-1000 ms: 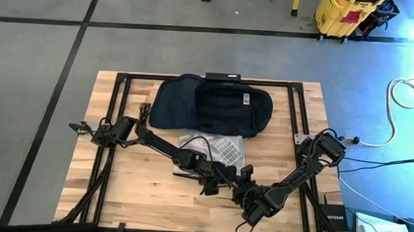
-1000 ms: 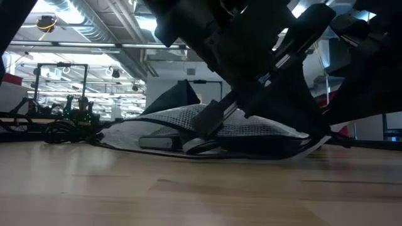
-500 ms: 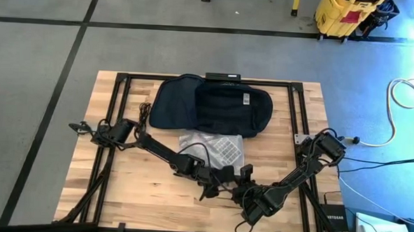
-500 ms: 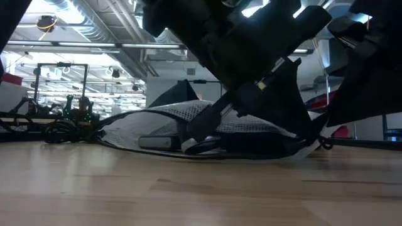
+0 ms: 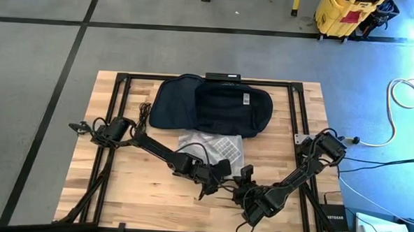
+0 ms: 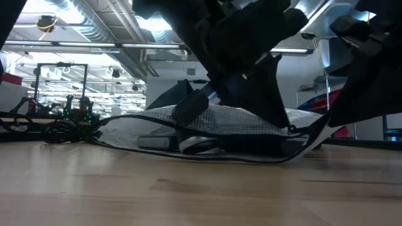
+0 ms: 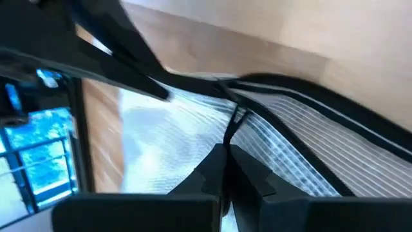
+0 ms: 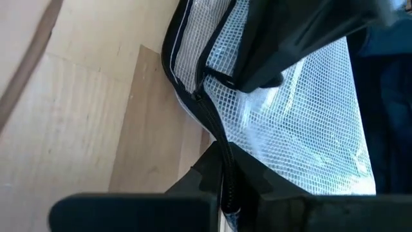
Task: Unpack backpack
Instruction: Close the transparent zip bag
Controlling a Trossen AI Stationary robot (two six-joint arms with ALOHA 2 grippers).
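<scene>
Both grippers met over a clear mesh pouch [image 5: 212, 150] on the wooden table [image 5: 141, 190]: the left gripper [image 7: 223, 169] was closed tight on a thin dark zipper pull [image 7: 233, 122], while the right gripper [image 8: 225, 169], just beside it, was clamped on the pouch's black zippered edge [image 8: 209, 113]. The dark backpack [image 5: 211, 106] lay flat beyond the pouch from both grippers, at the table's far edge, its small white label facing up.
</scene>
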